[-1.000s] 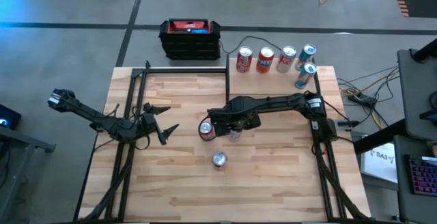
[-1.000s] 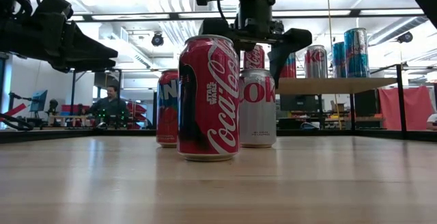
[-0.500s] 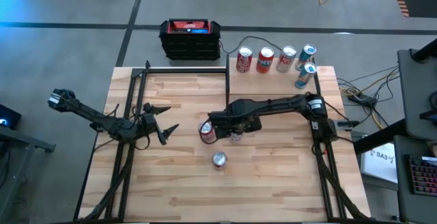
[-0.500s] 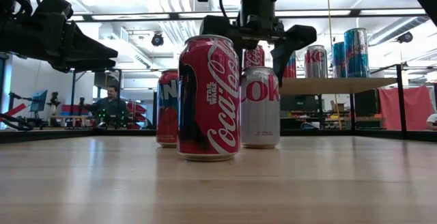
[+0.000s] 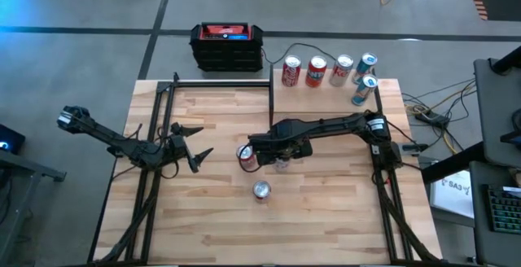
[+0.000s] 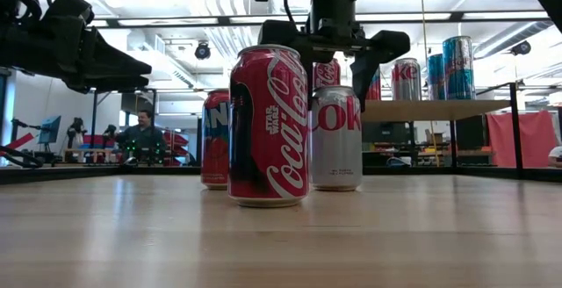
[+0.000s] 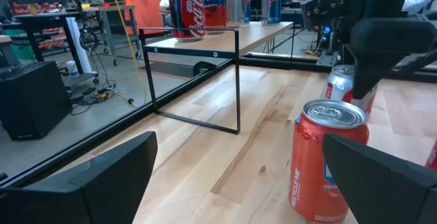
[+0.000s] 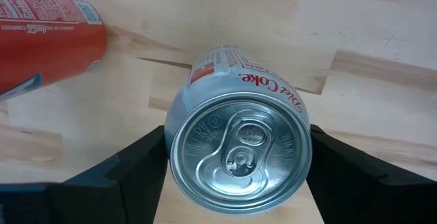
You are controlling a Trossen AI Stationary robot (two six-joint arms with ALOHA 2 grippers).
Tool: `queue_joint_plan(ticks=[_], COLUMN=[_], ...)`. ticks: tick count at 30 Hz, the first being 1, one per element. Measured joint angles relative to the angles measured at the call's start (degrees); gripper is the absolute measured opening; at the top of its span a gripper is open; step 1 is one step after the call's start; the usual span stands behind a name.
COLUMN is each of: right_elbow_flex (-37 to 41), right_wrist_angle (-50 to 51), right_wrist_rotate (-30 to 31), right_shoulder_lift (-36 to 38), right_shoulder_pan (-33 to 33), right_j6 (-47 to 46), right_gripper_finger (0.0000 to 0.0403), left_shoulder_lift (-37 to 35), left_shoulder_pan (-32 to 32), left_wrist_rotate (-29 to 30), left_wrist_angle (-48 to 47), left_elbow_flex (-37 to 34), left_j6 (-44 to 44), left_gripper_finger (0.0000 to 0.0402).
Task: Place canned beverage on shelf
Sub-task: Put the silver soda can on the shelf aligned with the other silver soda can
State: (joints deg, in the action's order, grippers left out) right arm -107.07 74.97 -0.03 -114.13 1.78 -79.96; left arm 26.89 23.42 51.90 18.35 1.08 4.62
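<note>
A silver Diet Coke can (image 5: 281, 161) stands upright on the table's middle, and my right gripper (image 5: 281, 153) is shut on its top from above. In the low view the right gripper (image 6: 329, 60) hangs over that can (image 6: 335, 139). An orange Fanta can (image 5: 246, 156) stands just left of it, and a red Coca-Cola can (image 5: 261, 190) stands nearer the front edge. The shelf (image 5: 313, 100) at the far right carries several cans. My left gripper (image 5: 203, 142) waits open at the table's left, pointing level. My right gripper pinches the Diet Coke can between its two fingers (image 8: 130, 173), one on each side of the upper wall just under the rim (image 8: 172, 149). The fingers come from above, pointing down. The can stays upright with its base (image 6: 335, 187) on the table.
A black-and-red box (image 5: 227, 45) sits on the floor beyond the table's far edge. The shelf's thin black posts (image 7: 237, 80) rise between the cans and the board. Cables trail off the right edge (image 5: 431, 116). A person (image 6: 140, 134) sits far behind the table.
</note>
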Motion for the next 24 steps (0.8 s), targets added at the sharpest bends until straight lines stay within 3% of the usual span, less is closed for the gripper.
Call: queue_joint_plan(ticks=[24], right_elbow_flex=[-0.11], right_wrist_angle=[6.75], right_wrist_rotate=[3.92], right_shoulder_lift=[5.85], right_shoulder_pan=[0.09], right_j6=[-6.07], right_gripper_finger=[0.0279], left_shoulder_lift=[0.0], left_shoulder_pan=[-0.01], left_wrist_rotate=[0.0], left_wrist_angle=[0.0], left_elbow_flex=[0.0], left_j6=[0.0], left_gripper_finger=[0.04])
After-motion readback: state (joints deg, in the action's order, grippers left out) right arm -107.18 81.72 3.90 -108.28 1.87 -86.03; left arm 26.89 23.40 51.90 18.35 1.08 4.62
